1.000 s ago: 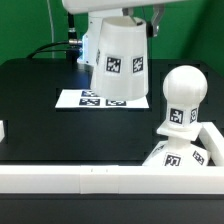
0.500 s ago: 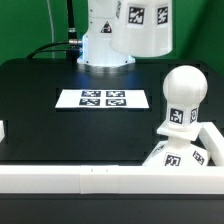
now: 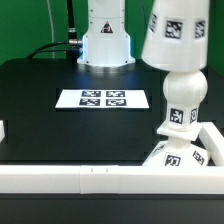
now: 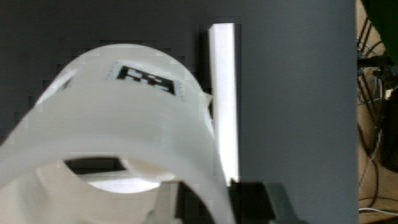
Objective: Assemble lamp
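Lamp base [image 3: 178, 158] with the upright bulb [image 3: 183, 97] sits in the near corner between the white border bars [image 3: 90, 178], the shade [image 3: 176, 40] hangs tilted over the bulb, carried by a gripper whose fingers are nearly closed on it, and the marker board [image 3: 103, 99] lies behind.

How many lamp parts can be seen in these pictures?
3: the shade held up in the air, the bulb directly under it, and the base beneath the bulb. No others show.
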Robot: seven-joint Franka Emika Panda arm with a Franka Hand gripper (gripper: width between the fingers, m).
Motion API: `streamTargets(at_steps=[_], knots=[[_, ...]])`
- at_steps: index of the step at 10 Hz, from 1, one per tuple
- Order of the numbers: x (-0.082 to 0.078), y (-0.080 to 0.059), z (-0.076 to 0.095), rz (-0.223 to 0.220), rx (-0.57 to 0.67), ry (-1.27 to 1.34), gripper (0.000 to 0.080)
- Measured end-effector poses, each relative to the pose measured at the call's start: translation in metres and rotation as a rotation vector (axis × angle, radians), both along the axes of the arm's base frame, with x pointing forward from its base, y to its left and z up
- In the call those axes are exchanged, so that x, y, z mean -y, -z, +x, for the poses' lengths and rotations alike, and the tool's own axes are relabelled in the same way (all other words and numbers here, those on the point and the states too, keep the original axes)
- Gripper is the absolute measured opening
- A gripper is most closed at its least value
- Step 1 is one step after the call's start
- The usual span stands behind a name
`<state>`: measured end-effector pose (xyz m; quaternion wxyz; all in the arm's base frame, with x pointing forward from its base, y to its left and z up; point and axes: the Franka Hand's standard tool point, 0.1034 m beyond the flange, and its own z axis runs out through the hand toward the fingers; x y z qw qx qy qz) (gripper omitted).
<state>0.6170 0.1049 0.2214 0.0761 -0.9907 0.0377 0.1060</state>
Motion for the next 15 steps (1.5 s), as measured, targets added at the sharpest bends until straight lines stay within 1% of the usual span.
streamTargets(at_steps=[1, 3, 6, 8, 12, 15], knots=[[-0.005, 0.006, 0.001, -0.001, 0.004, -0.005, 0.0044], [-0.008, 0.018, 0.003, -0.001, 0.008, -0.01, 0.0044], [-0.006, 0.041, 0.006, -0.001, 0.01, -0.014, 0.0044], [-0.005, 0.055, 0.004, -0.003, -0.005, -0.013, 0.0044], [-0.003, 0.068, 0.001, -0.003, -0.011, -0.02, 0.0044], [0.004, 0.067, 0.001, 0.0, -0.009, -0.028, 0.0067]])
